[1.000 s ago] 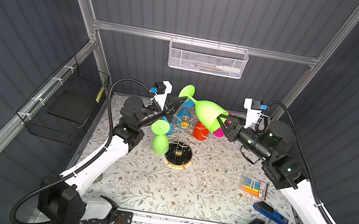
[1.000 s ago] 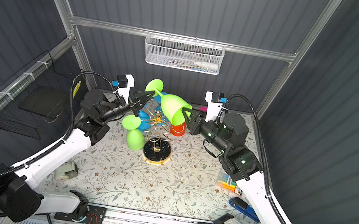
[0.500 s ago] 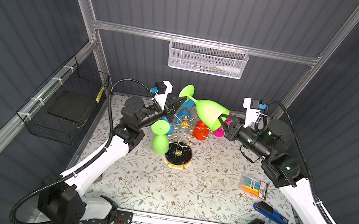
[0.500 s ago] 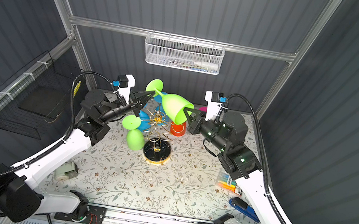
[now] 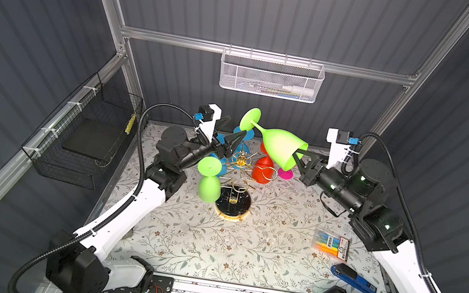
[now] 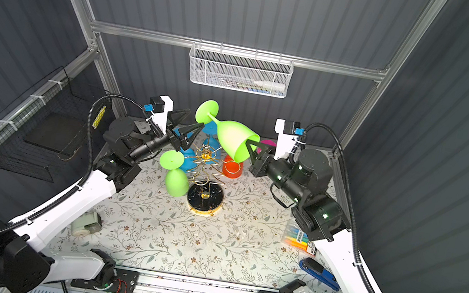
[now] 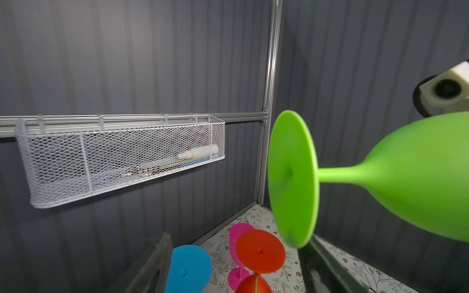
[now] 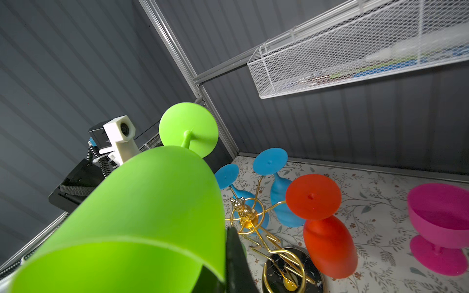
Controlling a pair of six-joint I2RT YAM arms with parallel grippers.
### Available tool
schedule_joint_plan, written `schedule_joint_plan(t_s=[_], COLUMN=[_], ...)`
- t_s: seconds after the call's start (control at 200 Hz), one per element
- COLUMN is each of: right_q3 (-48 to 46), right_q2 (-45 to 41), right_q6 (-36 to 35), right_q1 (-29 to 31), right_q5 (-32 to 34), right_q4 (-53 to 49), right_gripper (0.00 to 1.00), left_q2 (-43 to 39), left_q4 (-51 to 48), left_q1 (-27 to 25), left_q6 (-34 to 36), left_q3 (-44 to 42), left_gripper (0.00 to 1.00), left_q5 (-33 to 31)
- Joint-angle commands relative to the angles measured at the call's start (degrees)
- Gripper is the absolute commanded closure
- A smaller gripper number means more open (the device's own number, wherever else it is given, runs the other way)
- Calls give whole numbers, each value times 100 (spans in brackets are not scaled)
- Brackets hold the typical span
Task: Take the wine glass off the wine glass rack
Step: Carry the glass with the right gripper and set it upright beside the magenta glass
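A lime green wine glass point(image 5: 280, 147) point(image 6: 232, 140) lies sideways in the air above the gold wine glass rack point(image 5: 239, 167) point(image 6: 206, 162), clear of its arms. My right gripper point(image 5: 298, 157) point(image 6: 250, 150) is shut on the bowl's rim, one finger point(image 8: 236, 258) outside the wall and the other inside. My left gripper point(image 5: 236, 128) point(image 6: 193, 120) stands open just beside the glass's foot point(image 7: 291, 177), with its fingers point(image 7: 327, 266) apart and off it. In the right wrist view the bowl point(image 8: 142, 215) fills the near side and the rack point(image 8: 246, 215) shows beyond.
A second green glass point(image 5: 209, 182), two blue ones point(image 8: 270, 162) and a red one point(image 5: 263, 172) hang on the rack; a pink glass point(image 8: 441, 228) stands on the mat. White mesh basket point(image 5: 271, 78) on the back wall, black wire basket point(image 5: 87, 141) left, marker pack point(image 5: 331, 246) and blue stapler point(image 5: 353, 279) right.
My left gripper has opened and let go of the glass's stem end. My right gripper has closed on the rim. The glass has hardly moved.
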Motion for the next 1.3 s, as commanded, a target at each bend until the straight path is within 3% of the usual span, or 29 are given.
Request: schedule_joint_plan(t_s=[0.0, 0.13, 0.275, 0.375, 0.51, 0.76, 0.915, 1.091, 1.296], right_q3=[226, 336, 385, 465, 690, 841, 930, 869, 920], right_q2=[-381, -773, -1195, -1421, -1448, -739, 18, 853, 1840], right_q6=[-324, -615, -756, -686, -485, -536, -907, -1370, -1638], right_q1=[-137, -223, -309, -326, -320, -336, -651, -1372, -2020], right_q5=[487, 1189, 2050, 2591, 3217, 3874, 3567, 2554, 1886], right_q4=[-434, -1299, -2329, -3086, -4318, -5607, -5654, -5223, -4512], right_gripper=[100, 100, 100, 100, 100, 100, 100, 100, 100], left_q2=[-361, -625, -708, -787, -1113, -1312, -1475, -1510, -1563], left_q4=[-197, -593, -1265, -1369, -800, -566, -31, -55, -55], left_q1=[20, 49, 229, 549, 1039, 1141, 1179, 1198, 1198], left_q6=[609, 1354, 1655, 1409, 956, 683, 532, 662, 669], left_q3=[-127, -133, 55, -45, -625, -1281, -1948, -2073, -2156], left_gripper=[11, 2, 0, 0, 0, 0, 0, 0, 0], left_q5=[-591, -1328, -1890, -2097, -2468, -3447, -3763, -3819, -3822])
